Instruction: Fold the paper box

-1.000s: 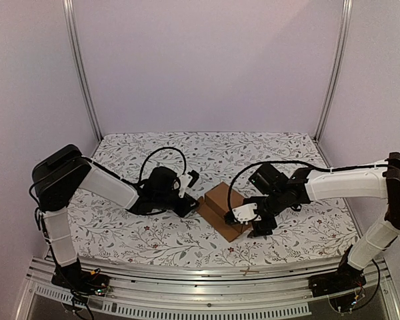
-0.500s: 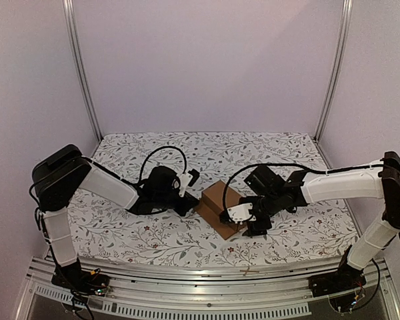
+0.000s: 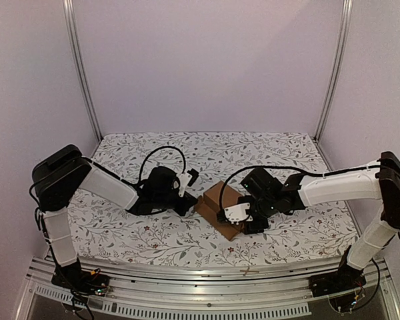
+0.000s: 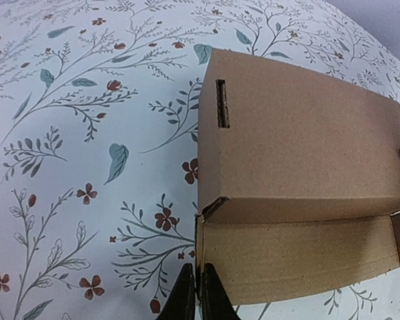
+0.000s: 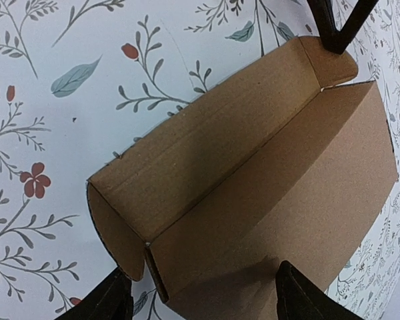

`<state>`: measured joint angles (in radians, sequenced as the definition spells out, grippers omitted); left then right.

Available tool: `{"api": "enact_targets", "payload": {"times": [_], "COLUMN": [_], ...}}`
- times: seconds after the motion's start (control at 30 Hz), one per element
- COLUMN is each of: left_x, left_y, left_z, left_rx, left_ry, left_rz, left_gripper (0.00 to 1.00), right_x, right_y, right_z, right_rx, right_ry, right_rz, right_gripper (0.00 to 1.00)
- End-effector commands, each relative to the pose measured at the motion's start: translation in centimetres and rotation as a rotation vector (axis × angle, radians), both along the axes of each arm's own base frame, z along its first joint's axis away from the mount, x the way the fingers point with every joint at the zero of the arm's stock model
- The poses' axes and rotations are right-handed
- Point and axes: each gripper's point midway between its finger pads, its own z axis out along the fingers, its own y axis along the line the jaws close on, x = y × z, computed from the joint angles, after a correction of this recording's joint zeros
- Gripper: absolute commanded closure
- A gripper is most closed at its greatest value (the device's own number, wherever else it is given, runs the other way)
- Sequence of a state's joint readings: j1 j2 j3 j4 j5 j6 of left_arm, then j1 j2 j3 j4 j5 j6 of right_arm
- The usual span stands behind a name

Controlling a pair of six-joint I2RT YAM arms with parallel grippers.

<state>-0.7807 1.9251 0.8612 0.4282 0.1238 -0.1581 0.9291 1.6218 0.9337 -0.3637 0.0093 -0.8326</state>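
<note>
Left gripper closed, pinching the thin corner tab at one end of the paper box. Right gripper open wide, fingers straddling the box's opposite end, not clamped. Box lies on floral cloth, between both grippers. My read on progress: body folded into a box shape, long flap still folded out. End tabs untucked, slot unfilled. Roughly halfway.

floral tablecloth, pale walls
</note>
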Motion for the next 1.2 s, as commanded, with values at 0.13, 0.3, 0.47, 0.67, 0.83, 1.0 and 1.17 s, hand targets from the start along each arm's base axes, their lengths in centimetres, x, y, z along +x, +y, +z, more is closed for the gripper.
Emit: {"api": "enact_targets", "payload": {"times": [0.13, 0.3, 0.47, 0.67, 0.83, 1.0, 1.17], "left_x": [-0.2, -0.5, -0.5, -0.5, -0.5, 0.0, 0.4], "left_y": [-0.2, -0.5, -0.8, -1.2, -1.5, -1.4, -0.8], "left_z": [0.6, 0.7, 1.1, 1.5, 1.9, 2.1, 2.0], "left_rx": [-0.006, -0.002, -0.003, -0.003, -0.006, -0.01, -0.005], "left_ry": [-0.019, -0.035, -0.059, -0.083, -0.099, -0.087, -0.078], "left_rz": [-0.01, -0.023, -0.028, -0.028, -0.023, 0.013, 0.061], "left_gripper": [0.94, 0.94, 0.94, 0.95, 0.95, 0.96, 0.98], "right_x": [-0.2, -0.5, -0.7, -1.2, -1.4, -1.7, -1.8], "right_y": [-0.5, -0.4, -0.5, -0.3, -0.3, -0.3, -0.4], "right_z": [-1.5, -1.7, -1.8, -2.3, -2.4, -2.5, -2.9], "right_rx": [-0.035, -0.036, -0.045, -0.044, -0.048, -0.052, -0.067], "right_ry": [0.011, 0.027, 0.037, 0.072, 0.087, 0.105, 0.114], "right_rz": [-0.011, -0.004, -0.003, 0.016, 0.019, 0.028, 0.028], "right_gripper": [0.31, 0.33, 0.33, 0.34, 0.35, 0.35, 0.36]}}
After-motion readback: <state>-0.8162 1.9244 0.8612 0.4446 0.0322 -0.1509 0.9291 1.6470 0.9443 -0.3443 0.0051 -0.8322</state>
